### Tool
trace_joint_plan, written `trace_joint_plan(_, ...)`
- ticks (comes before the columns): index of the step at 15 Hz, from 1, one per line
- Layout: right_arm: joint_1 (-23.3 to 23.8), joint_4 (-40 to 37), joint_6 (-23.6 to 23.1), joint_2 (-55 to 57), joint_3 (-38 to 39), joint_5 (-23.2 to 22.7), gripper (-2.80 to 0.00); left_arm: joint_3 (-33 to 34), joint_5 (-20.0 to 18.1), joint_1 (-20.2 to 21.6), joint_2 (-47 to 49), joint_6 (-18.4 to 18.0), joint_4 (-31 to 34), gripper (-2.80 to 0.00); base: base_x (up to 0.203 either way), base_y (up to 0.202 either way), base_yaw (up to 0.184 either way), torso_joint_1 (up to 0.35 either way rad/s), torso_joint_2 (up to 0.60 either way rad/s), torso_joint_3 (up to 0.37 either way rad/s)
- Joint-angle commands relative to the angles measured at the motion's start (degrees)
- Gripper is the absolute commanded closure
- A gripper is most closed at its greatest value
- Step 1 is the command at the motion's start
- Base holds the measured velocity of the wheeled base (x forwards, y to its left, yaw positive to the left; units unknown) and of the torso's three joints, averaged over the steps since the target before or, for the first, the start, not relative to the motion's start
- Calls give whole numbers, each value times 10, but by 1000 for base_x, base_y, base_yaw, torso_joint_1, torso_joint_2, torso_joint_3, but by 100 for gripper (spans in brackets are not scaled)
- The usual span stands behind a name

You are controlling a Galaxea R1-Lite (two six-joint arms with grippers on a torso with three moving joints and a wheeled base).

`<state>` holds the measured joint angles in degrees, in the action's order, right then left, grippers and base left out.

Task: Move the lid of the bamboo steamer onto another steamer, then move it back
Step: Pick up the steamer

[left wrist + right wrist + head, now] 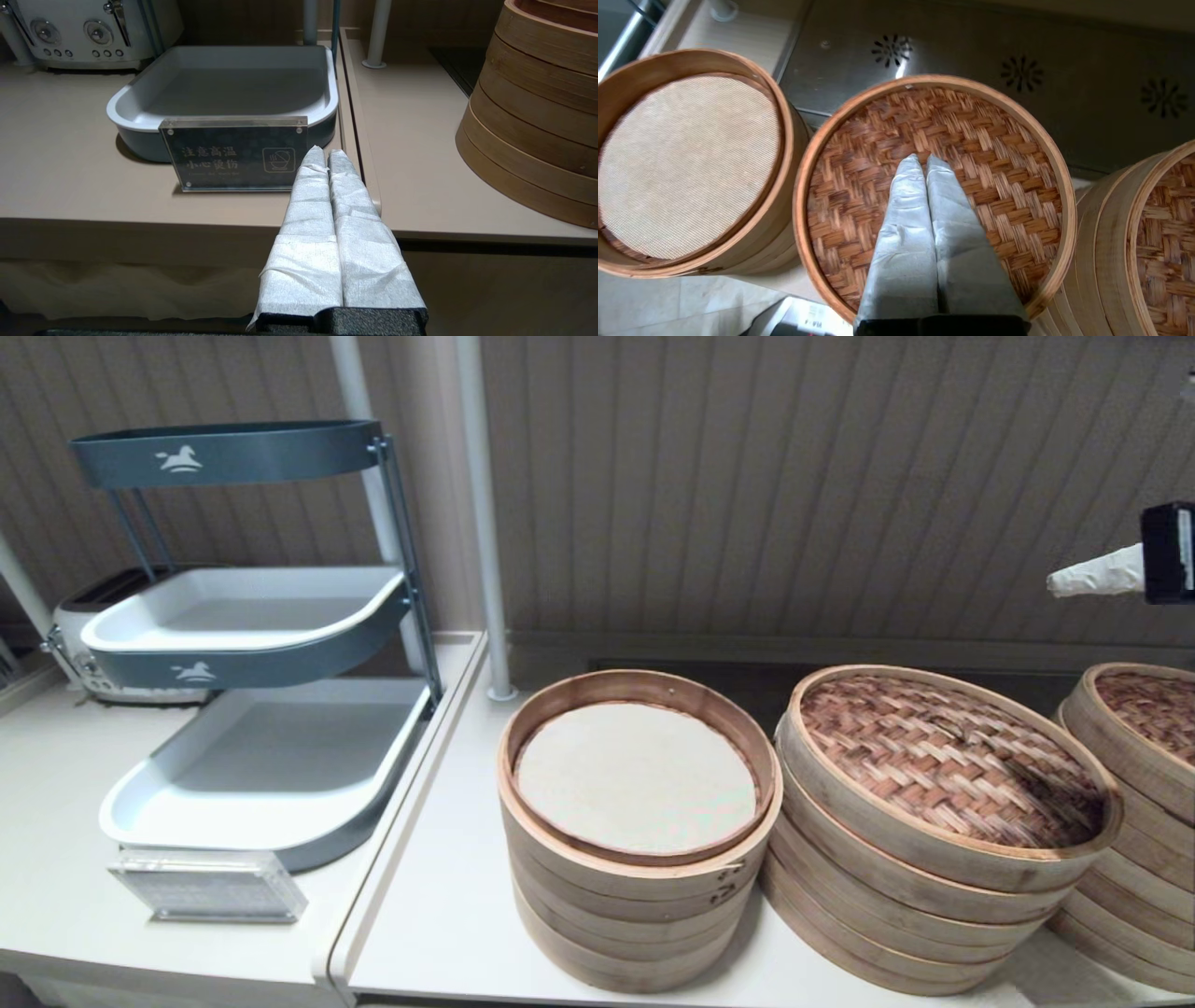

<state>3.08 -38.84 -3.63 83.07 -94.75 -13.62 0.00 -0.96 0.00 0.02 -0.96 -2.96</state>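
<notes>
The bamboo steamer lid (pixel 943 765), pale-rimmed with a pinkish-tan herringbone top and a small centre loop, lies on another steamer (pixel 887 915), the wide, shallow stack in the middle. My right gripper (pixel 1055 583) hangs high above the stack's right side, shut and empty. In the right wrist view its wrapped fingertips (pixel 923 159) point down over the lid's (pixel 994 154) middle, apart from it. The taller stack (pixel 625 915) on the left stands uncovered, showing its white liner (pixel 635 775). My left gripper (pixel 325 151) is shut and empty, low before the counter's front edge.
A third stack (pixel 1139 859) with a darker woven lid stands at the far right, close to the middle one. On the left counter are a tiered tray rack (pixel 261 616), a toaster (pixel 84 653) and an acrylic warning sign (pixel 233 154). A white pole (pixel 481 513) rises behind.
</notes>
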Motion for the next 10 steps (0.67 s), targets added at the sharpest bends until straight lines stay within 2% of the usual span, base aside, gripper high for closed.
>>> trace_joint_plan(1, 14, -56, -2, 55, -52, -5, 0, 16, 0, 0, 0, 0, 0, 0, 0, 0, 0, 0, 0, 0)
trace_joint_plan(3, 16, -104, -11, 68, -84, -6, 0, 16, 0, 0, 0, 0, 0, 0, 0, 0, 0, 0, 0, 0)
trace_joint_plan(10, 24, -134, -20, 107, -83, 4, 0, 16, 0, 0, 0, -1, 0, 0, 0, 0, 0, 0, 0, 0)
